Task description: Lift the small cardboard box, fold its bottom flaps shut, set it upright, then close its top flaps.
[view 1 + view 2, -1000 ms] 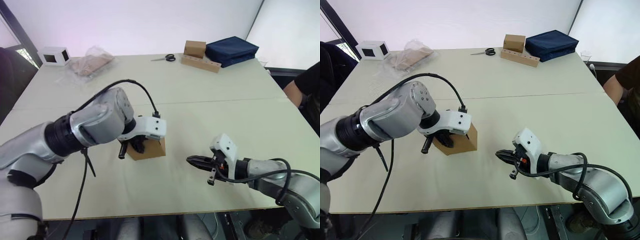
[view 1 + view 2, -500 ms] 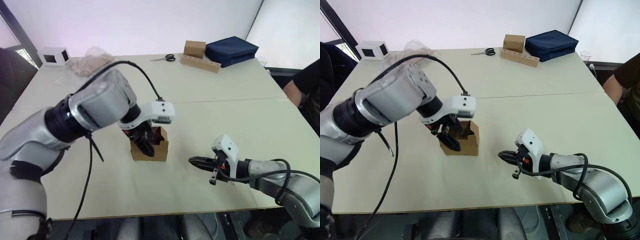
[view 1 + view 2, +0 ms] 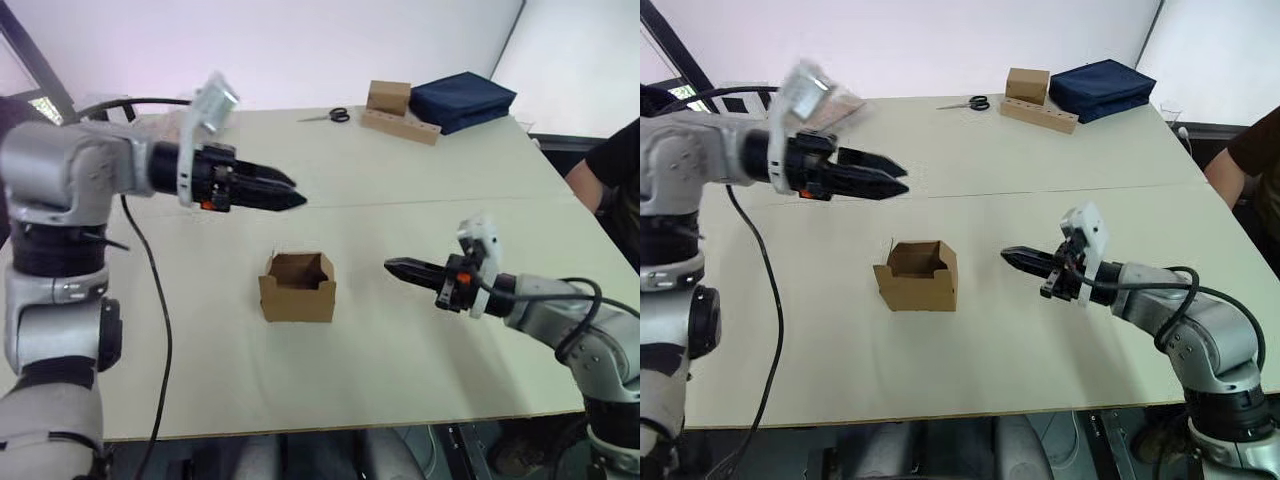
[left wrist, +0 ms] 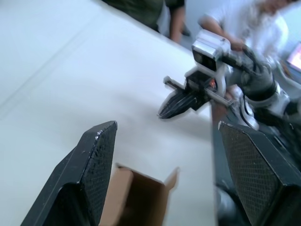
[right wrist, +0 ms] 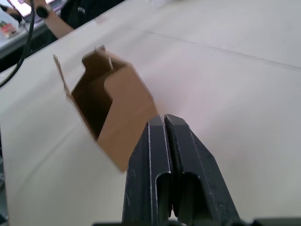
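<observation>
- Your right gripper [image 3: 1008, 256] has its two black fingers pressed flat together, grasping nothing. It hovers low over the table [image 3: 1060, 180] with its tips aimed at the box.
- Your left gripper [image 3: 898, 180] is spread wide apart in its wrist view and holds nothing. It hangs high above the table, tips pointing across toward the right arm.
- The small cardboard box [image 3: 918, 277] stands upright on the table between the two grippers, touched by neither. Its mouth is open and its top flaps [image 3: 923, 251] stand up, not yet folded.
- From the head camera, the box lies at about 8 o'clock from the right fingertips, near, and at about 5 o'clock from the left fingertips, farther off and below them.
- I judge the right arm the nearer one at the box's level. The left must drop down to reach the rim.
- The box is only slightly wider than deep, its longer side running across your view.
- Scissors [image 3: 968, 103], a dark blue bag [image 3: 1100, 88] and another brown box [image 3: 1028, 84] sit close together at the far edge.
</observation>
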`<state>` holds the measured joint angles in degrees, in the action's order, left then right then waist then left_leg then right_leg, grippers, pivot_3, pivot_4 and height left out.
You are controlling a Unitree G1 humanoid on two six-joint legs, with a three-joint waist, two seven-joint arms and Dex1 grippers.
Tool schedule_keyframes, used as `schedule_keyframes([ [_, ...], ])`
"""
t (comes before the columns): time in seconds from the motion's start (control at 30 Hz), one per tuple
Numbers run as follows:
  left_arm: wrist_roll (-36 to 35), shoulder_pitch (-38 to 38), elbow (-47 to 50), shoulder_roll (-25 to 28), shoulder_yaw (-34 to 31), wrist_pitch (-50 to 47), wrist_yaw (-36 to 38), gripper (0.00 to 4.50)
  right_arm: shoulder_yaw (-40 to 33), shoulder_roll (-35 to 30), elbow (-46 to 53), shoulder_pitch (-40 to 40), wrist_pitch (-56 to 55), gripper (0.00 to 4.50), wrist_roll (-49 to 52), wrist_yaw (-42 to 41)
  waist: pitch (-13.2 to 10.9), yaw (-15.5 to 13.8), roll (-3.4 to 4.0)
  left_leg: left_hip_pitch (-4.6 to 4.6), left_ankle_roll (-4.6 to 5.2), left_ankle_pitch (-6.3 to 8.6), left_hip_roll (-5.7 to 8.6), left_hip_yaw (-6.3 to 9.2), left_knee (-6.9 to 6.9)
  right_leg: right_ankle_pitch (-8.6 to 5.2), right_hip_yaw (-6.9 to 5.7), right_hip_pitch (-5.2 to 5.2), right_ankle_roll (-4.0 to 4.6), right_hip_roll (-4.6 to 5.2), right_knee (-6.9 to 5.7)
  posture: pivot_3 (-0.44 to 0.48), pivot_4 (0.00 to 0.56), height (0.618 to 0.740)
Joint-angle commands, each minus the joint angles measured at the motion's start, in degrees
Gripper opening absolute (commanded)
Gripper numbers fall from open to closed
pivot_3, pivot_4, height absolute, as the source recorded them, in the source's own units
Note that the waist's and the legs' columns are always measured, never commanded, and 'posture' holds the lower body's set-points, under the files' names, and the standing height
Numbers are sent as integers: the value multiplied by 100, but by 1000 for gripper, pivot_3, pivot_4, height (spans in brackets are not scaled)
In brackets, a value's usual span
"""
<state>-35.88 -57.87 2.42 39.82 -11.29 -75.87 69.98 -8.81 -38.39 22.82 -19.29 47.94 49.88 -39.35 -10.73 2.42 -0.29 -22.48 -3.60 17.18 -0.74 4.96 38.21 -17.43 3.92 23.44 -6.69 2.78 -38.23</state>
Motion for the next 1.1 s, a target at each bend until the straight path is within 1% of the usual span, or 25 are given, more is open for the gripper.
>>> schedule_keyframes([
  [0.03,-410,658,663,155,-933,-64,-539,3526,-78,1,0,-307,-8,0,155,-91,1,-6,-1,0,-1,0,1,2,0,0,-1,-1,0,0,-2,0,150,740],
  [0.1,-517,1154,954,219,-1168,-22,-768,3526,60,-70,6,-399,5,0,78,-213,0,-9,-1,1,-1,-1,1,4,0,0,-2,-2,0,0,-2,0,150,740],
  [0.13,-544,1412,1084,241,-1253,85,-866,3013,125,-84,14,-441,8,0,52,-261,1,-12,-1,1,-1,0,1,3,0,0,-2,-2,0,0,-2,0,150,740],
  [0.17,-606,1616,1166,228,-1364,100,-983,2838,178,-83,24,-477,11,0,29,-286,1,-15,-1,1,0,0,1,4,0,0,-2,-2,0,1,-3,0,150,740],
  [0.2,-669,1840,1243,222,-1461,115,-1064,2395,230,-80,34,-505,6,0,11,-316,1,-15,-1,1,0,0,1,4,0,0,-2,-3,0,0,-3,0,150,740],
  [0.27,-741,2366,1424,183,-1614,277,-1183,1667,368,-70,60,-521,-22,0,-49,-404,1,2,-1,2,5,3,1,2,0,0,-1,-3,0,1,-4,0,150,740],
  [0.3,-845,2519,1442,71,-1767,268,-1346,1216,461,-63,58,-509,-68,0,-126,-456,1,1,-1,5,5,3,1,1,-2,0,0,-3,0,1,-4,0,150,740],
  [0.33,-985,2632,1448,-51,-1921,234,-1491,903,549,-48,36,-499,-117,0,-205,-504,1,-5,-1,5,5,3,1,2,-2,0,-1,-2,0,0,-4,0,150,740],
  [0.37,-1073,2752,1485,-129,-1993,254,-1600,403,616,-33,10,-491,-173,0,-288,-541,1,-11,-1,5,6,3,1,4,-3,0,-1,-2,0,0,-5,0,150,740],
  [0.4,-1106,2886,1535,-167,-1996,327,-1677,55,666,-13,-25,-494,-218,0,-359,-564,2,-17,-2,5,7,4,1,3,-2,0,-1,-2,0,0,-5,0,150,740],
  [0.53,-1115,3434,1742,-132,-1686,664,-1757,55,943,83,-133,-558,-377,0,-683,-596,3,-8,-2,5,9,5,1,2,-3,1,-1,-2,0,2,-4,0,150,740],
  [0.6,-1182,3562,1757,-126,-1525,791,-1746,55,1037,148,-140,-587,-380,0,-767,-576,3,-9,-2,6,8,4,1,2,-4,1,-1,-2,1,1,-4,0,150,740],
  [0.73,-1050,3710,1661,-65,-1159,1174,-1777,55,1149,258,-99,-611,-370,0,-895,-529,3,-19,-2,6,8,5,2,2,-4,1,-1,-2,1,2,-4,0,150,740],
  [1.0,-740,3655,1423,-56,-319,1831,-1849,55,1649,644,-413,-858,-655,0,-1553,-426,3,-5,-2,6,9,5,1,2,-7,1,-1,-1,1,0,-3,0,150,740],
  [1.1,-668,3623,1268,-74,-122,2038,-1837,55,1789,734,-556,-895,-801,0,-1782,-479,3,-8,-2,5,7,4,1,1,-7,1,-1,0,1,0,-3,0,150,740],
])
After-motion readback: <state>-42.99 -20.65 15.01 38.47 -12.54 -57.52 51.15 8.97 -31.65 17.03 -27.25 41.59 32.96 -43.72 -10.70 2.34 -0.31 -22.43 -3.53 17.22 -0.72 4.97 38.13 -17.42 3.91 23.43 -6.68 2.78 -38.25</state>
